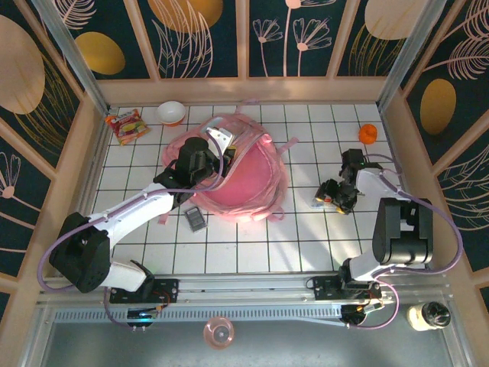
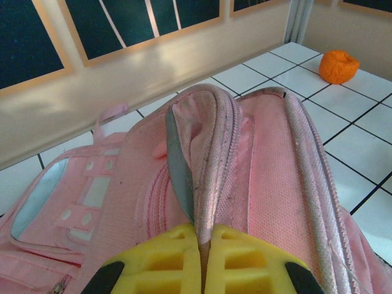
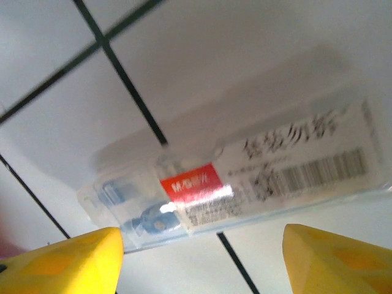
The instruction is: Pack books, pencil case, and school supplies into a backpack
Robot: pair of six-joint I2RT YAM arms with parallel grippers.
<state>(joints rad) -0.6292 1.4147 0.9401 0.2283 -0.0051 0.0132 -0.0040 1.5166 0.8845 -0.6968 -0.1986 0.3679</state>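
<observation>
**Case could skid**

Near right, the right gripper [image 3: 202, 245] hangs spread over the pencil case [image 3: 245, 177] (slick-looking plastic) — it could squirt free. Farther left, the left gripper [image 2: 201, 245] clenches the backpack [image 2: 263, 171] rim — a slip shuts it.

Overhead overview; close wrist views, right probably downward.

Backpack [image 2: 263, 184] is reading as matt pink woven cloth, glittery piping along the zips. Pencil case [image 3: 245, 177], lower frame, is looking like clear glossy plastic with a paper label. Table [image 1: 306, 245] tiles are shining, smooth.
</observation>
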